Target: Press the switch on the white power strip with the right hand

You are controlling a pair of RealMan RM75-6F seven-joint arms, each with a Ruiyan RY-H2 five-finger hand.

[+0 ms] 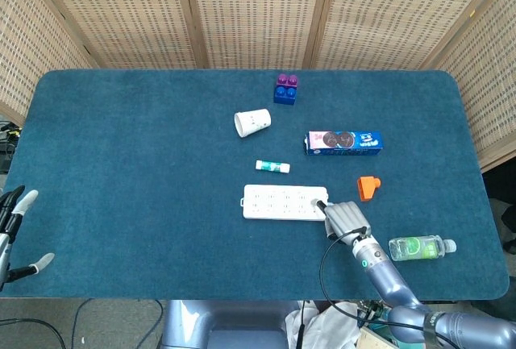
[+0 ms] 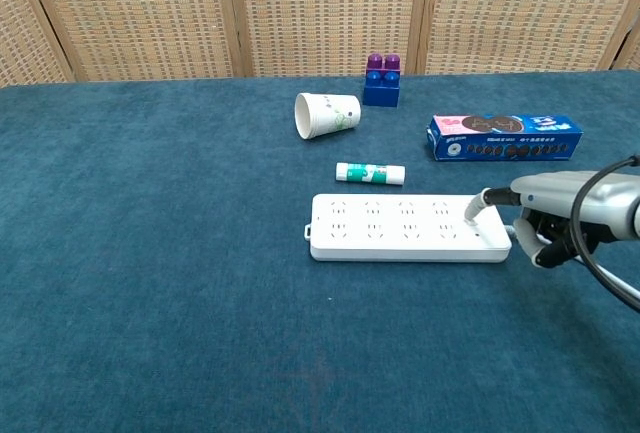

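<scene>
The white power strip (image 1: 285,202) (image 2: 405,227) lies flat at the middle of the blue table, its long side running left to right. My right hand (image 1: 345,218) (image 2: 560,215) is at the strip's right end. One outstretched fingertip (image 2: 475,208) touches the top of the strip near that end, while the other fingers are curled in below the palm. The switch itself is hidden under that fingertip. My left hand (image 1: 12,228) hangs at the table's near left edge, its fingers apart and nothing in it.
A tipped paper cup (image 1: 251,122), stacked purple and blue blocks (image 1: 285,89), a blue cookie box (image 1: 343,141) and a green-white tube (image 1: 272,167) lie behind the strip. An orange piece (image 1: 368,188) and a lying plastic bottle (image 1: 419,247) are to the right.
</scene>
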